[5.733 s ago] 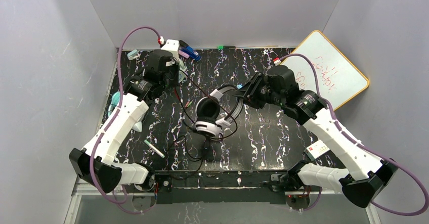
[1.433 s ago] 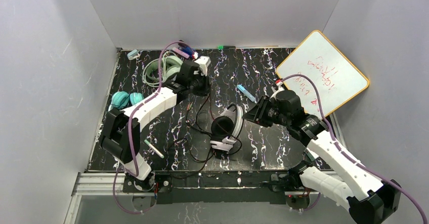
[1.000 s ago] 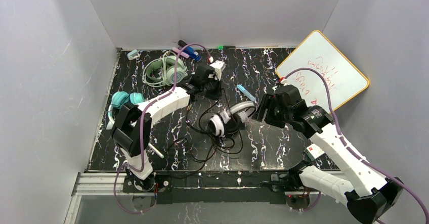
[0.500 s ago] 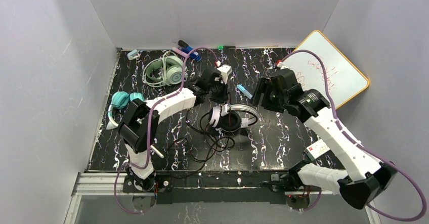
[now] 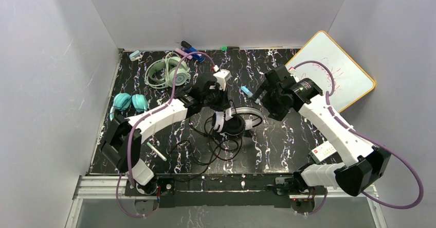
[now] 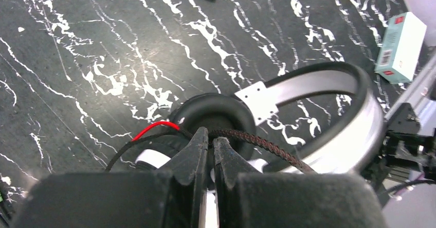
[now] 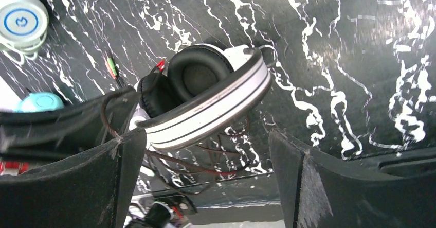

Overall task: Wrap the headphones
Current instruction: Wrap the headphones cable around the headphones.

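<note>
The black-and-white headphones (image 5: 235, 121) lie mid-table on a tangle of thin black cable (image 5: 213, 145). My left gripper (image 5: 218, 97) hovers just behind them, shut on the braided cable (image 6: 267, 146) where it crosses a black ear cup (image 6: 218, 114). My right gripper (image 5: 266, 98) is to their right and above, open and empty. In the right wrist view the striped headband (image 7: 211, 112) sits between and beyond the wide-spread fingers (image 7: 123, 166). The mint-green headphones (image 5: 169, 72) rest at the back left. The teal headphones (image 5: 127, 102) lie at the left edge.
A whiteboard (image 5: 334, 73) leans at the back right. A pale blue marker (image 5: 248, 91) lies just behind the headphones and a green pen (image 5: 157, 151) at the front left. A small labelled box (image 5: 323, 151) sits at the front right, and small items (image 5: 190, 52) are along the back edge.
My right gripper let go of the headband, opened wide and moved right and down. The headphones turned and settled on the table. My left gripper opened, shut again on the cable and shifted right.
</note>
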Controlling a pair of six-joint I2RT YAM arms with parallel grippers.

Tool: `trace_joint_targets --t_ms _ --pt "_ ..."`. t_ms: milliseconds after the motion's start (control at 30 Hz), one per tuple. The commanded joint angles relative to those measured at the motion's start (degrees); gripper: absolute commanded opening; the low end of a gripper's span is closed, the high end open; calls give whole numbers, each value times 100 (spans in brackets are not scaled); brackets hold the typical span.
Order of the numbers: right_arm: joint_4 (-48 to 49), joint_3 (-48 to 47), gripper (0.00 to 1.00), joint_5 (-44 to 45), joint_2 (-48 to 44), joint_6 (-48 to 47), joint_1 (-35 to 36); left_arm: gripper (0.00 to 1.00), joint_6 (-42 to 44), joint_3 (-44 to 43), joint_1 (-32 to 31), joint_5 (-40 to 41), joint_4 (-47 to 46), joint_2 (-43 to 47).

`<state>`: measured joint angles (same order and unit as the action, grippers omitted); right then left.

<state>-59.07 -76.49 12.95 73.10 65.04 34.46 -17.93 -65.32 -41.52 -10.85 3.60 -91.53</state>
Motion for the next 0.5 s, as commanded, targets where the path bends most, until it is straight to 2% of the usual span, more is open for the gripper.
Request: trace_joint_targets --t_ms 0,467 --pt "-594 -189 94 39 -121 1150 -18 0 -180 198 -177 -212 115 572" --pt "-701 210 94 -141 -67 1296 -17 0 -607 484 -1060 -293 175 733"
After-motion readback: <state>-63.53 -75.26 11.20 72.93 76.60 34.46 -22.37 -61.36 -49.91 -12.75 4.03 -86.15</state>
